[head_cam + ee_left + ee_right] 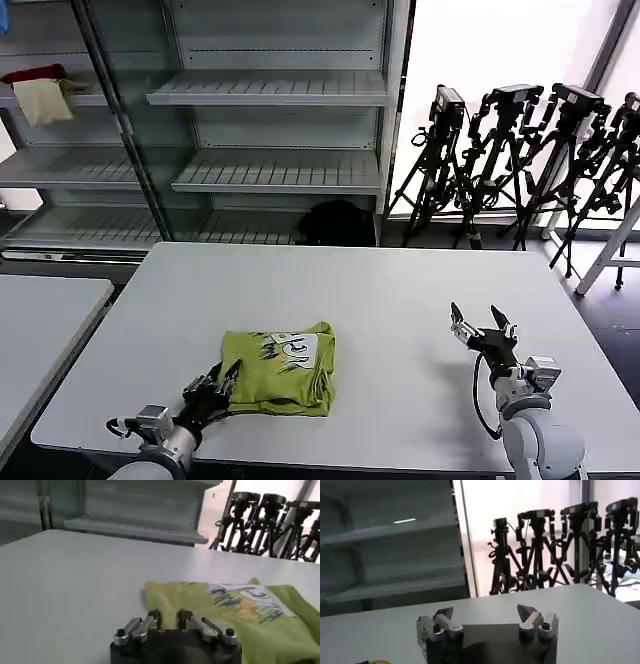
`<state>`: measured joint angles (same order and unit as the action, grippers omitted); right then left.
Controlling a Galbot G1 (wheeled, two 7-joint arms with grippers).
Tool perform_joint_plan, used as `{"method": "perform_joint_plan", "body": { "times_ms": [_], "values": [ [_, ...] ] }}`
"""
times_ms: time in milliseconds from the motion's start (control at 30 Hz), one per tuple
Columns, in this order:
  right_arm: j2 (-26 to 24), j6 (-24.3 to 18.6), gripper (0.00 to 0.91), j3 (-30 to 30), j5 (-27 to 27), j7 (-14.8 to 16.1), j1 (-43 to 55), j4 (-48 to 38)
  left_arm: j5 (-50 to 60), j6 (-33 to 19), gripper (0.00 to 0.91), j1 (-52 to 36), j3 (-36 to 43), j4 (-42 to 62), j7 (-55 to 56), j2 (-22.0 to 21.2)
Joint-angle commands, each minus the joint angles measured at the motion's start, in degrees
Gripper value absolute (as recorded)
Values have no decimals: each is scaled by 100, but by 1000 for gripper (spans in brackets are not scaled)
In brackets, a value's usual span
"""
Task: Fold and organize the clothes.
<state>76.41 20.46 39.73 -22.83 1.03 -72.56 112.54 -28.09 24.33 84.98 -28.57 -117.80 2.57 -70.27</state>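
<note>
Jaws: left gripper (222,381) shut, pinching T-shirt (280,366) edge; right gripper (480,328) wide, empty, well apart.
Advice: pinch every layer before tidying.

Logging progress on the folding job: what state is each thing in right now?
Lime-green cotton T-shirt: folded into a compact bundle, print facing up, lying on the white table.
Left gripper: at the shirt's near-left edge, jaws shut, pinching it.
Right gripper: jaws open, empty, apart from the shirt.
</note>
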Motion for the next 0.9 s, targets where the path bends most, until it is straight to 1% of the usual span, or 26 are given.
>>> {"method": "perform_joint_plan", "body": {
  "times_ms": [33, 233, 267, 300, 367, 433, 467, 600, 633, 667, 700, 833, 900],
  "values": [
    [5, -4, 907, 9, -4, -10, -8, 24, -779, 454, 10, -86, 45, -2, 134, -151],
    [5, -5, 907, 22, -5, -20, -25, 41, -508, -4, 0, -164, 54, 116, 108, -219],
    [3, -5, 907, 28, -7, -20, -27, 44, -312, -44, 0, -166, 38, 131, 82, -225],
    [-2, -4, 907, 31, -8, -23, -30, 46, 44, -317, 0, -153, -4, 171, 5, -219],
    [-11, -6, 907, 38, -12, -26, -28, 44, 557, -565, 0, -130, -186, 184, -153, -199],
    [-17, -8, 907, 40, -16, -27, -26, 38, 685, -629, 0, -117, -381, 156, -257, -119],
    [-24, -12, 907, 42, -24, -25, -25, 32, 1014, -757, 0, -109, -593, 150, -385, -5],
    [-30, -28, 907, 35, -36, -25, -12, -8, 1282, -794, 0, -85, -1402, 177, -688, 542],
    [-33, -33, 907, 30, -38, -25, -7, -21, 1327, -781, 0, -81, -1592, 210, -714, 573],
    [-35, -41, 907, 21, -37, -26, -2, -40, 1454, -793, 0, -70, -1811, 282, -790, 946],
    [-36, -50, 907, 14, -43, -25, 5, -61, 1529, -797, 0, -66, -2016, 343, -849, 1153],
    [-42, -82, 907, -3, -67, -25, 20, -120, 1850, -827, 0, -46, -2708, 554, -1016, 1821],
    [-36, -91, 907, -8, -86, -28, 25, -134, 1913, -807, 0, -39, -2972, 608, -1131, 2027]
  ]
}}
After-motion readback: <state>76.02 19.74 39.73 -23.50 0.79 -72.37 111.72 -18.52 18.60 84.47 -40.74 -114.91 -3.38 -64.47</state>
